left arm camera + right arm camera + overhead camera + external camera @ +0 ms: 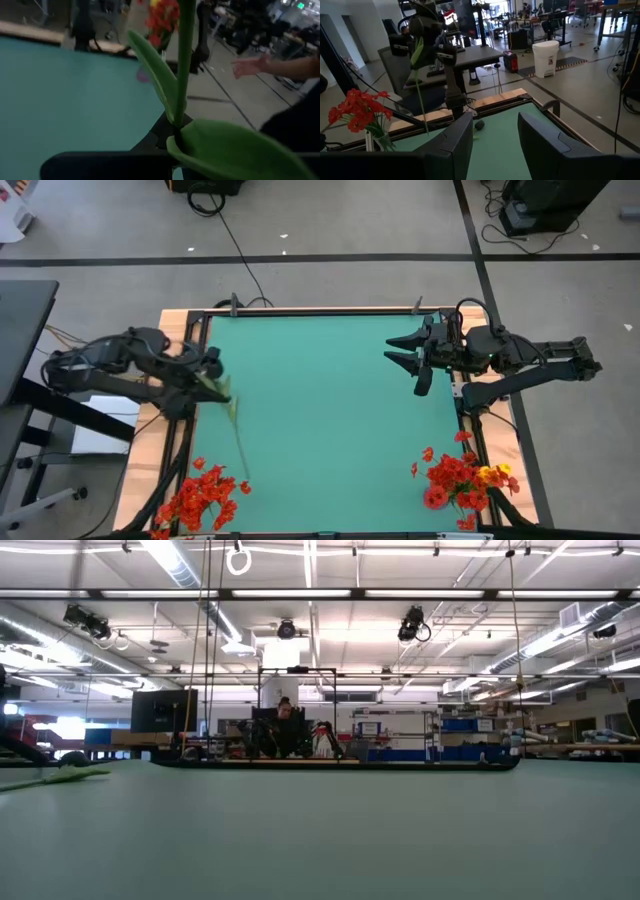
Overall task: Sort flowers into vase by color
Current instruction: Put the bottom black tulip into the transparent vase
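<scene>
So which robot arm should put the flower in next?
Probably the left. Its left gripper already holds a green stem near the red bunch. The right gripper is open, holding nothing.

Overhead looks straight down; low level; wrists forward across table.

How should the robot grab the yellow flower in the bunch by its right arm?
Probably on the thin stem just under the yellow flower, not its soft head. It sits at the outer edge of the red bunch, so come from that side, away from the table's middle. The stem is hidden from above. The right gripper is open.
</scene>
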Tool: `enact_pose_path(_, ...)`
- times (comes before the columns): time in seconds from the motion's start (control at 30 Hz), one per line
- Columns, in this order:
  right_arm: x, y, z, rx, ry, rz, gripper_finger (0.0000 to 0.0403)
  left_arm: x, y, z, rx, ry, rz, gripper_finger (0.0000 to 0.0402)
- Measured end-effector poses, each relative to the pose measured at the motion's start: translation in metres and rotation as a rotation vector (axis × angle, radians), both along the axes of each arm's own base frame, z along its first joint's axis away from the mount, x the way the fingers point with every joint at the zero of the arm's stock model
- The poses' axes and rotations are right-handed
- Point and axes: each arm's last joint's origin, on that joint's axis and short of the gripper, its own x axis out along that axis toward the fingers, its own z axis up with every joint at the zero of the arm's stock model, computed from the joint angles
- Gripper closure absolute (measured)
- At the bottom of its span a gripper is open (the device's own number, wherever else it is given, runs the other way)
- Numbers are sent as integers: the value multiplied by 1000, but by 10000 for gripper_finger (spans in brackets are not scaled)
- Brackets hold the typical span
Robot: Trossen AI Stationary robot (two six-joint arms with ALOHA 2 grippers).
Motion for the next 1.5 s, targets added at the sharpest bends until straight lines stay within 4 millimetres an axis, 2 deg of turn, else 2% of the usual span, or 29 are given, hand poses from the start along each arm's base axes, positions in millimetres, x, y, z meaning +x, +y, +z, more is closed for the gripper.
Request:
enact_pose_path(0.17, 0, 0, 0, 0, 0, 0, 238, -45, 3, -3, 44, 81, -21, 389)
enact_pose_path(0.33, 0, 0, 0, 0, 1, 0, 238, -88, 4, -8, 75, 66, -74, 389)
enact_pose_path(0.53, 0, 0, 0, 0, 1, 0, 238, -125, 2, -12, 36, -92, -212, 390)
enact_pose_path(0.67, 0, 0, 0, 0, 1, 0, 238, -141, 2, -14, 28, -191, -281, 390)
enact_pose_path(0.77, 0, 0, 0, 0, 0, 0, 238, -138, 0, -19, 2, -247, -331, 390)
enact_pose_path(1.0, 0, 0, 0, 0, 1, 1, 238, -98, -3, -29, -158, -313, -369, 390)
enact_pose_path(1.13, 0, 0, 0, 0, 1, 0, 238, -92, -5, -29, -187, -376, -409, 390)
enact_pose_path(1.37, 0, 0, 0, 1, 1, 1, 238, -86, -6, -38, -222, -317, -475, 390)
enact_pose_path(1.5, 0, 0, 0, 1, 1, 1, 238, -75, -7, -42, -249, -254, -465, 390)
